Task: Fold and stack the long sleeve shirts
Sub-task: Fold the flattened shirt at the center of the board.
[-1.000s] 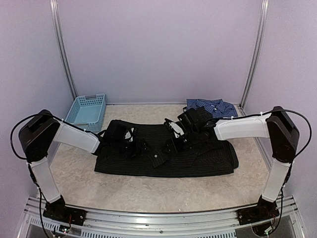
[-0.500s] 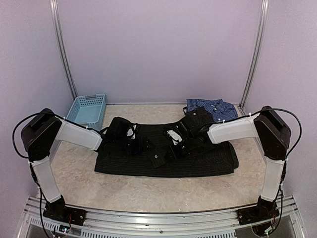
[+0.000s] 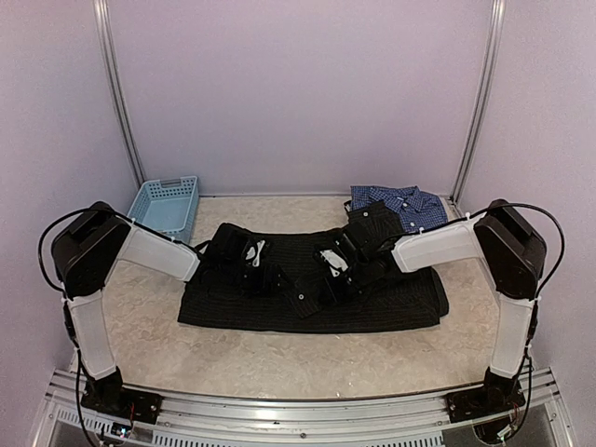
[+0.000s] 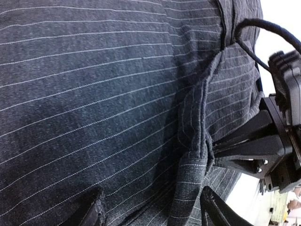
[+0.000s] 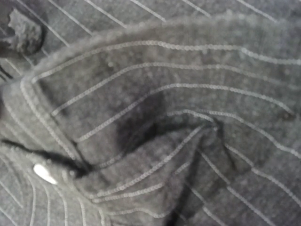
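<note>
Black pinstriped shirt (image 3: 400,303) spread flat on the bench (image 3: 279,358). My left fingers (image 4: 91,214) stand wide over it; my right fingers (image 4: 249,141) pinch a raised fold.

The enclosure has plain walls (image 3: 298,93) in pale lavender, matte and unmarked, on the left, rear and right sides. Two aluminium uprights (image 3: 122,98) stand at the rear corners, one on each side. The desk (image 3: 279,358) has a pale beige, marbled surface. A ribbed aluminium rail (image 3: 298,412) runs along its near edge. Lighting is even and diffuse, and shadows on the desk are soft.
</note>
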`<state>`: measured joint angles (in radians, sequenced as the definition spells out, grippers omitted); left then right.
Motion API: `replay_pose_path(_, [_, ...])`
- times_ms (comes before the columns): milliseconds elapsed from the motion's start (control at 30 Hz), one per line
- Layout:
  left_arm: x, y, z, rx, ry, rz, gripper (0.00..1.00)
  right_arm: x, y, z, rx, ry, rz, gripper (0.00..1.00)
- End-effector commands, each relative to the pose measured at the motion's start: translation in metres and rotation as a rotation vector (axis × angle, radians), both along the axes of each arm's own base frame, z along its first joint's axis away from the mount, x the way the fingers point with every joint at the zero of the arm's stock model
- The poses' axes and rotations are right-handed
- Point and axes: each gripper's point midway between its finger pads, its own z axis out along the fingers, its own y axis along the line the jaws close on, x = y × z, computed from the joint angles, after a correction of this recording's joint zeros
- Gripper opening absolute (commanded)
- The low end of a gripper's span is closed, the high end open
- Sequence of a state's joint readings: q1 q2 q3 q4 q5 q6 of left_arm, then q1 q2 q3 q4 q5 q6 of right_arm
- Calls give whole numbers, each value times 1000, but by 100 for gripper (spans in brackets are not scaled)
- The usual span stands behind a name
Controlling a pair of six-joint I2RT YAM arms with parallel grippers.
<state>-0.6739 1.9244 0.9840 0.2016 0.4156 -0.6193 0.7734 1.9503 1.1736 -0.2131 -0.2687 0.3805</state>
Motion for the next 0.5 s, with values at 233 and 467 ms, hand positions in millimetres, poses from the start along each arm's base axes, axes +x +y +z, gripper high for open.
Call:
replay_pose_path(233, [-19,-23,10,-105,-5,-149,50,-1,-8,-10,-14,12,-20,6])
replay_pose_path(467, [-26,-26,13,-95,-22,-155,50,0,-6,-7,-7,9,-17,6])
